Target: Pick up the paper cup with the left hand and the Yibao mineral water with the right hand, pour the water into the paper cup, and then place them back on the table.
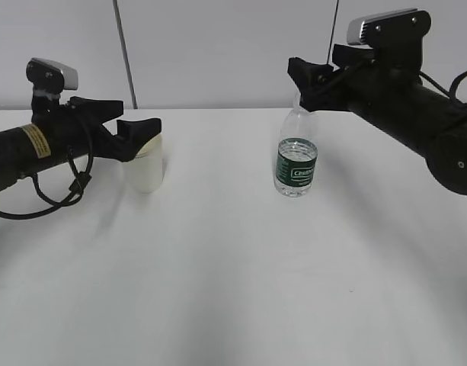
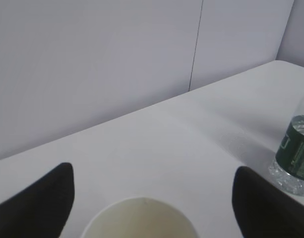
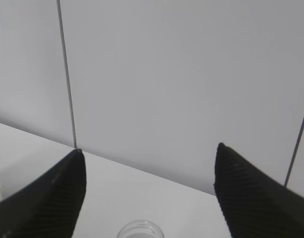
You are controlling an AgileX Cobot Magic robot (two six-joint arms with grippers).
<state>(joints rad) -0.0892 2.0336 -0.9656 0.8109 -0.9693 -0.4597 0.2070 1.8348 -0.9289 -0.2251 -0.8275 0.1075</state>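
Table (image 1: 233,290) white and matte under pale panelled wall (image 1: 218,46); left tool (image 1: 142,137) and right tool (image 1: 309,80) both agape, empty.

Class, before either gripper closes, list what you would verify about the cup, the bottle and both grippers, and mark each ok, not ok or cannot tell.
1. Paper cup upright on the table: ok.
2. Left gripper open, fingers either side of the cup: ok.
3. Yibao mineral water upright, uncapped: ok.
4. Right gripper open, bottle mouth between its fingers: ok.
5. Right gripper low enough to grip the bottle body: not ok, it sits at the neck.
6. Cup empty: cannot tell.
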